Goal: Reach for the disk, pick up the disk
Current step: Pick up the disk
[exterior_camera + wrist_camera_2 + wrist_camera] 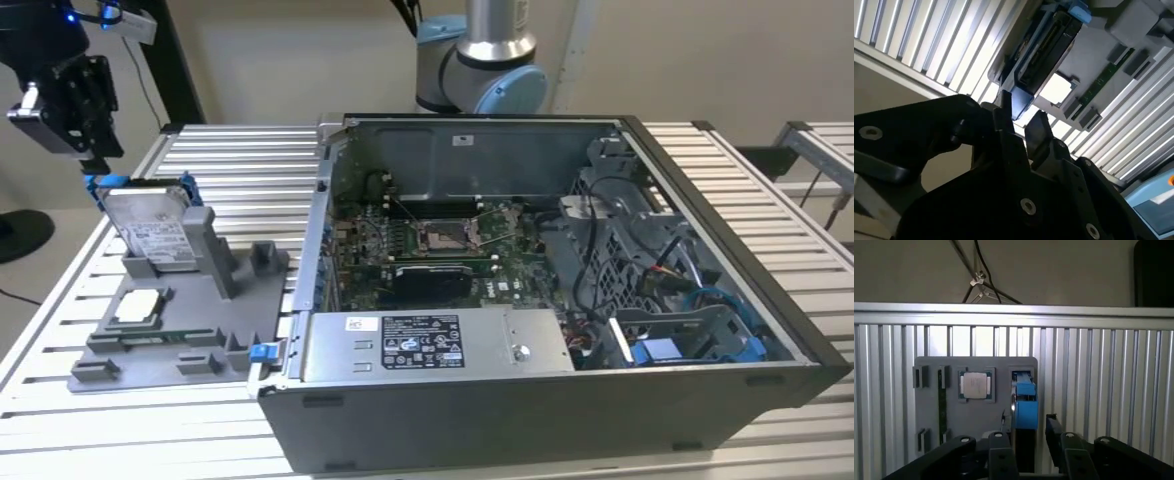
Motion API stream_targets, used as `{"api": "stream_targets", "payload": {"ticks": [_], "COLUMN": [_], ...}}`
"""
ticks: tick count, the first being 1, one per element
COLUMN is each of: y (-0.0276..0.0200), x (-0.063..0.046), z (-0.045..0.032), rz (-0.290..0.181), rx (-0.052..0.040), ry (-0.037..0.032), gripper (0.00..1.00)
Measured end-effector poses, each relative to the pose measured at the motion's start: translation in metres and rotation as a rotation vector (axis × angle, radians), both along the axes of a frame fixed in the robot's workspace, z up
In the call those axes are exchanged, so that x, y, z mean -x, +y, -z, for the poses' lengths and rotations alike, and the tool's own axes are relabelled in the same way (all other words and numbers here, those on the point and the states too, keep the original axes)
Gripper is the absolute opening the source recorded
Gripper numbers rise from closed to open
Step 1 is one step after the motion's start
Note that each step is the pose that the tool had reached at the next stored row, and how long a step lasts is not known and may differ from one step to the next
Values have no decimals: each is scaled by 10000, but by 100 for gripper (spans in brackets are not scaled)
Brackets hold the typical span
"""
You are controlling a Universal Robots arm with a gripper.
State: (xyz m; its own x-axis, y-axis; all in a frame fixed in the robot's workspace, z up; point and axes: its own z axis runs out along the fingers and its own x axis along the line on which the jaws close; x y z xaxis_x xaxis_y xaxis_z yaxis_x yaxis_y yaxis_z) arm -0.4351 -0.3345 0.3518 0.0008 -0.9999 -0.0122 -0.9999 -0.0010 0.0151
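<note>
The disk is a silver drive with a white label in a blue bracket. It stands on edge in a slot of the grey fixture, at the exterior view's left. My gripper hangs just above its upper far corner. In the first wrist view the disk is seen edge-on, and the gripper is open with one dark finger on each side of the blue edge. The second wrist view shows the blue bracket end between the spread fingertips of the gripper. Nothing is gripped.
A square silver processor chip lies on the grey fixture in front of the disk. An open computer case fills the middle of the slatted metal table. The arm's base stands behind the case.
</note>
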Motion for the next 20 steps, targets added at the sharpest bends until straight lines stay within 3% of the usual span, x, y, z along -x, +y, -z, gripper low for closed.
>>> {"api": "stream_targets", "payload": {"ticks": [8, 15, 20], "y": [-1, -1, 0], "x": [0, 1, 1], "z": [8, 130, 213], "rz": [-1, 0, 0], "rx": [8, 22, 119], "ry": [-2, -6, -6], "gripper": [100, 100, 100]}}
